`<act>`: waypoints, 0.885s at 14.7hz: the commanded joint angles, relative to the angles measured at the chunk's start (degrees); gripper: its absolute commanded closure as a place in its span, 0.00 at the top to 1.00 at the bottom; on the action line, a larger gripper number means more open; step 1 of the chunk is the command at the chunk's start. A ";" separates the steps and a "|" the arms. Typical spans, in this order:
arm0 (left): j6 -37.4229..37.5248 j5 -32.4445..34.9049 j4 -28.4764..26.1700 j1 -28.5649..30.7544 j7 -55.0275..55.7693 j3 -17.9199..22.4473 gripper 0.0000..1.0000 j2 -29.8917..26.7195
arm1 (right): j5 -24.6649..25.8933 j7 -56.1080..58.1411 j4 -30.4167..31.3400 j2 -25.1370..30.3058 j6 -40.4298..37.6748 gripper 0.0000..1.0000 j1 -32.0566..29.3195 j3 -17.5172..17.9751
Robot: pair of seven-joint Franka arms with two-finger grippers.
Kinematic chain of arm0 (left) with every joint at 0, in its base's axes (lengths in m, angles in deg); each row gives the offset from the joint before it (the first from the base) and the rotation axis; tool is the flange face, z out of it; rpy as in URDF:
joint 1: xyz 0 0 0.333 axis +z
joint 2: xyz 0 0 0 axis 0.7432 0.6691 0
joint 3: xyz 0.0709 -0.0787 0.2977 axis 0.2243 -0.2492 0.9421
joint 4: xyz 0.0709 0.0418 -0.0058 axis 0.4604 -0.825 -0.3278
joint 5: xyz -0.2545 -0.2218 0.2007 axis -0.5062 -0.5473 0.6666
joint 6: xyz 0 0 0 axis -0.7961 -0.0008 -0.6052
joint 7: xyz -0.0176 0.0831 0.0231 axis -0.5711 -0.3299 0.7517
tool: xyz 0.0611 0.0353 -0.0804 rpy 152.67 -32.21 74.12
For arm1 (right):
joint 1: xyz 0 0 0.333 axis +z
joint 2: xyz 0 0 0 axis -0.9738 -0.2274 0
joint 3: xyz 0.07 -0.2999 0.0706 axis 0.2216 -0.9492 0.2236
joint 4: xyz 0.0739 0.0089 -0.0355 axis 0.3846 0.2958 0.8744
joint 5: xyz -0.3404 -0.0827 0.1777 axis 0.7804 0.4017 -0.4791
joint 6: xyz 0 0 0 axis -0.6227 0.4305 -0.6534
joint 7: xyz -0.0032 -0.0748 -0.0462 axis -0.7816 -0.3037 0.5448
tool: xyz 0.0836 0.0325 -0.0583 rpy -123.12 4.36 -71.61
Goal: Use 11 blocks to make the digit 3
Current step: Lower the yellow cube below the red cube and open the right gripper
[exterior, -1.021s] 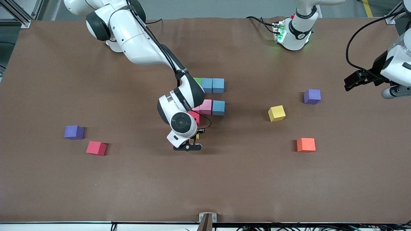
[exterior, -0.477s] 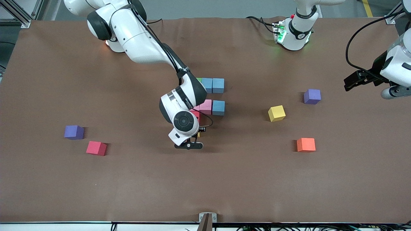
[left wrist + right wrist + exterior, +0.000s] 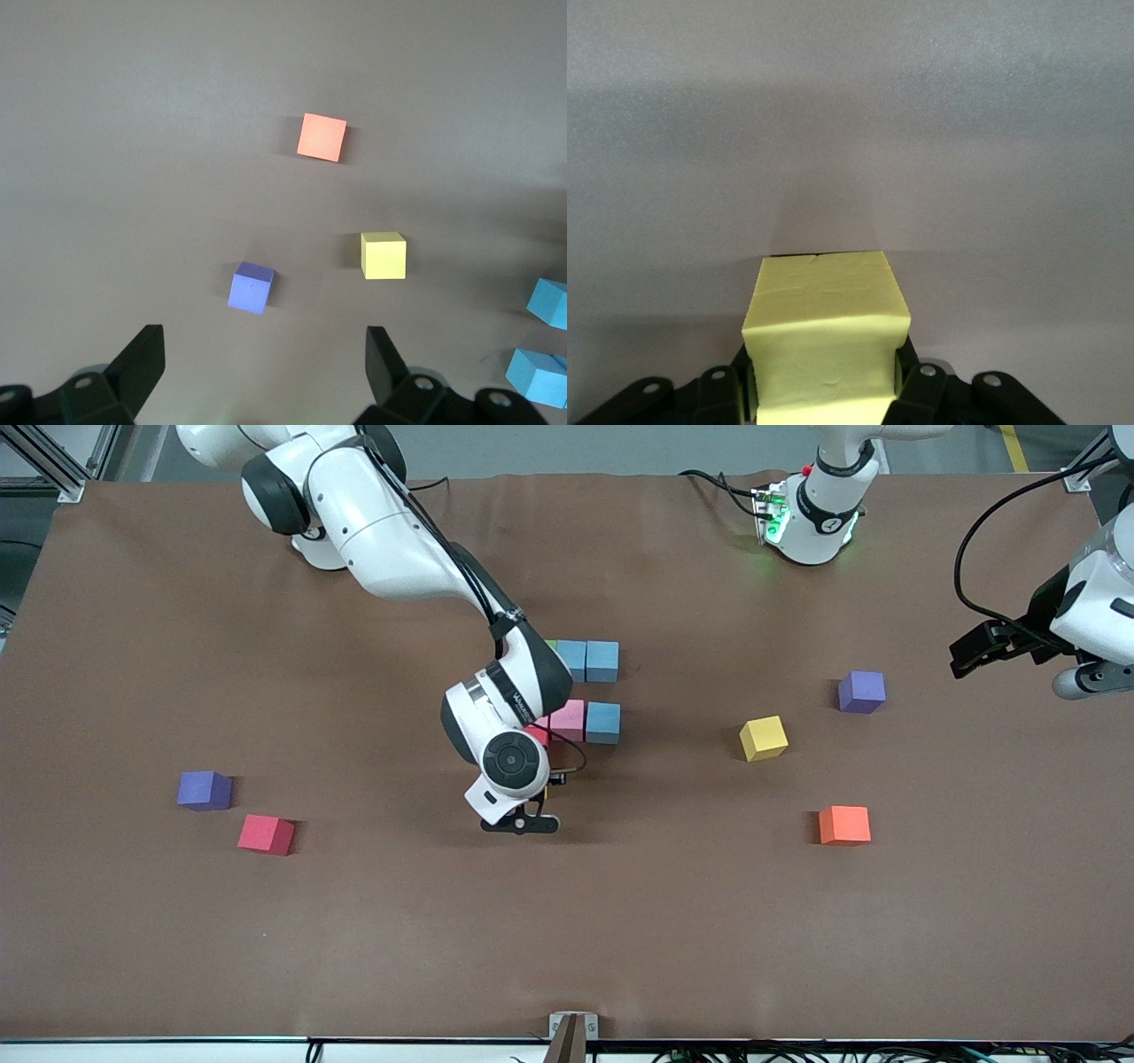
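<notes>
My right gripper [image 3: 824, 382] is shut on a yellow block [image 3: 824, 310]. In the front view the right gripper [image 3: 530, 815] hangs low over the brown mat, right beside the red block [image 3: 537, 735]. The red block belongs to the partial figure: green [image 3: 550, 644], two light blue [image 3: 586, 661], pink [image 3: 569, 720], light blue [image 3: 603, 723]. My wrist hides part of the figure. Loose blocks lie apart: yellow [image 3: 764, 738], orange [image 3: 844, 825], reddish pink [image 3: 266, 834]. My left gripper [image 3: 263, 365] waits open and empty, high over the left arm's end.
Two purple cubes lie loose, one [image 3: 862, 692] toward the left arm's end and one [image 3: 205, 790] toward the right arm's end. The brown mat [image 3: 567, 939] covers the whole table. A small bracket [image 3: 572, 1027] sits at the edge nearest the front camera.
My right gripper, still holding the yellow block, has crept slightly closer to the red block of the figure. The left arm has not moved.
</notes>
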 commanded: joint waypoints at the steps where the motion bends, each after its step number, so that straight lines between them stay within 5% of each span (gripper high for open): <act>1: -0.30 -0.56 0.08 -0.13 -0.59 0.20 1.00 -0.41 | -1.21 -1.64 -1.26 -0.50 -0.61 0.36 0.65 -0.96; 3: -0.30 -0.65 0.08 -0.13 -0.15 0.20 1.00 -0.41 | -1.21 -1.83 -1.17 -0.50 -0.44 0.46 0.65 -0.96; 4: -0.30 -0.65 0.08 -0.13 -0.24 0.20 1.00 -0.41 | -1.21 -1.74 -1.17 -0.50 -0.26 0.92 0.65 -0.87; 5: -0.30 -0.74 0.08 -0.22 0.02 0.20 1.00 -0.41 | -1.21 -1.74 -1.17 -0.50 -0.26 1.00 0.65 -0.87; 13: -0.30 -0.91 0.17 -0.22 0.11 0.11 1.00 -0.41 | -0.94 -1.56 -1.08 2.84 -2.10 1.00 -2.51 -1.22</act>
